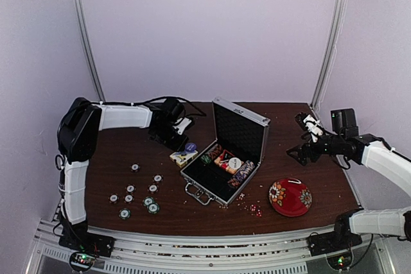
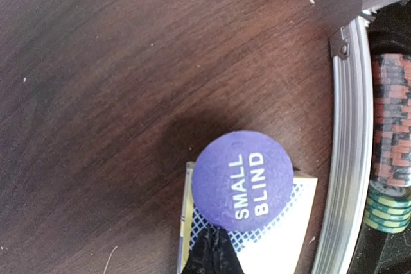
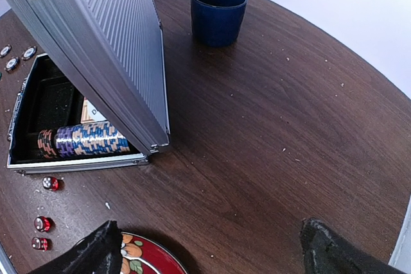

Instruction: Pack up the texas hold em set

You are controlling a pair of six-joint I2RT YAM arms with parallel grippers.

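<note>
In the top view, we are seeing the small silver aluminium briefcase with black lining [image 1: 239, 131] standing open at mid-table, lid upright and chip rows seated inside. Small round striped-edge poker chips [image 1: 153, 208] are lying scattered well to the left of the briefcase, and the blue-and-cream card deck box [image 1: 183, 157] is sitting just beside its left wall. The left gripper [image 1: 187, 143] is hovering over that box. The right gripper [image 1: 297, 153] is hanging to the right of the briefcase, behind the red floral ceramic bowl [image 1: 290, 197].

In the left wrist view, the jaws are shut with nothing between them, their tips against the lower edge of a round purple plastic button [image 2: 243, 181] lettered SMALL BLIND, over the deck box and just left of the briefcase's rim. We are judging this touch risky: with only an edge pushed, the button could slide off the box and roll away from the briefcase. On the way across, it could also clip the raised rim.

In the right wrist view, the right jaws are standing wide apart with nothing between them, to the right of the briefcase's lid. A dark blue ceramic mug [image 3: 218, 12] is standing beyond the lid, and tiny red dice [image 3: 50, 183] are lying before the briefcase. A careless reach from this side could knock the lid shut or scatter the dice.
</note>
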